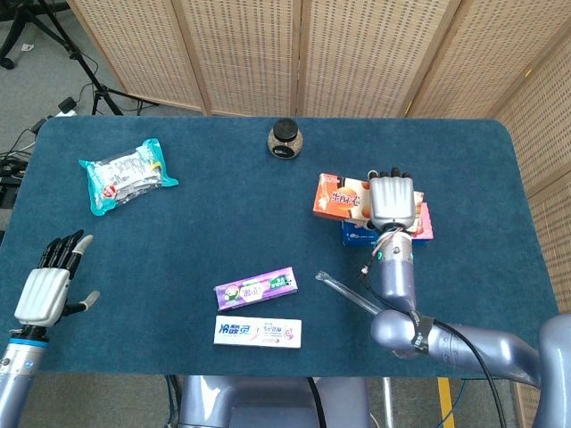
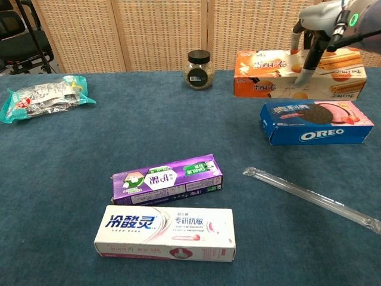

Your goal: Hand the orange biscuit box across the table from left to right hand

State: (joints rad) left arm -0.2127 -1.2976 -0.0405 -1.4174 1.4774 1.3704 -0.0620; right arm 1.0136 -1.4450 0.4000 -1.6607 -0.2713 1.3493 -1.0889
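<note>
The right hand point(image 1: 393, 200) grips the orange box point(image 1: 343, 198) from above and holds it level, clear of the table point(image 1: 223, 178), over the Oreo box point(image 2: 315, 122) at the right. To finish well it should keep the box level and set it on bare cloth, not on the Oreo box. The left hand point(image 1: 45, 287) idles at the near-left edge, fingers spread and empty. The fingers on the box's far side are hidden, and the chest view cuts off the top of the right hand.

Even, bright overhead light; shadows under the boxes are faint and soft. Both views are sharp, with slight glare on the snack bag point(image 1: 128, 174) at ten o'clock.
</note>
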